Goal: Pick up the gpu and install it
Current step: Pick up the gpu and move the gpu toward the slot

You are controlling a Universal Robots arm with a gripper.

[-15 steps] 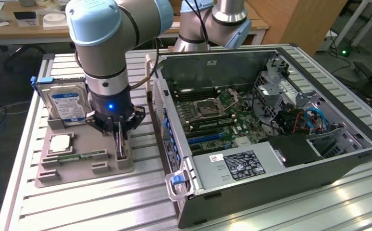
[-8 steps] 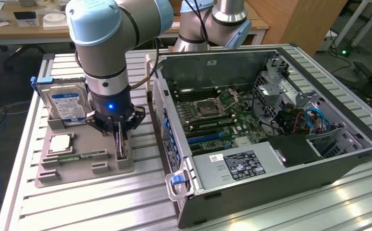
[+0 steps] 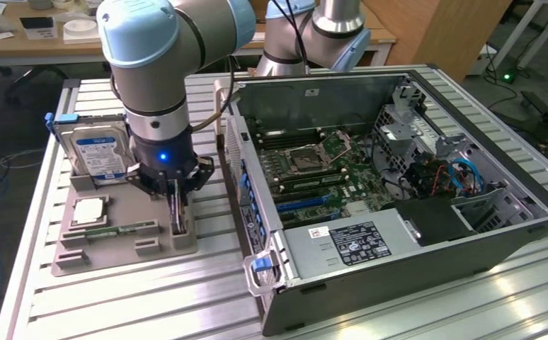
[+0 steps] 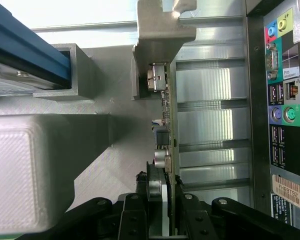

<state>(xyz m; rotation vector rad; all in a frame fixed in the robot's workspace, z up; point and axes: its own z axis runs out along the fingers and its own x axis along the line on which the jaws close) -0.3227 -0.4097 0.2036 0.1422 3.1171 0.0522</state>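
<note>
1. Slotted aluminium table (image 3: 113,297) is carrying two things: a grey parts tray (image 3: 95,258) on the exterior view's left and an open computer case (image 3: 425,262) on its right.
2. Tray is holding a hard drive (image 3: 99,156) with a blue label standing on edge, a CPU (image 3: 88,211) lying flat, and a memory stick (image 3: 123,228) lying just beside it.
3. The gpu (image 3: 178,218) is standing on edge in the tray's slot nearest the case. Wrist view is looking along it: green board edge (image 4: 171,115), silver end bracket (image 4: 162,22) at the far end, beside a grey tray post.
4. Gripper (image 3: 175,204) is pointing straight down over that slot. In the wrist view the gripper (image 4: 162,215) is clamping the card, with black fingers (image 4: 135,215) pressing on both faces.
5. Card looks seated in the tray and not yet lifted clear, so the pickup seems to be the step in hand.
6. Judgement on doing it well:
   - Be drawing the card straight up along the slot, with no twist, so the board is not binding on the tray walls.
   - Be watching the bracket, which could be catching on the post.
   - Be keeping the grip square on the cooler block and board rather than on small components.
7. Case's rear port panel (image 4: 285,100) is sitting near the card, so sideways swing is risking a knock.
</note>
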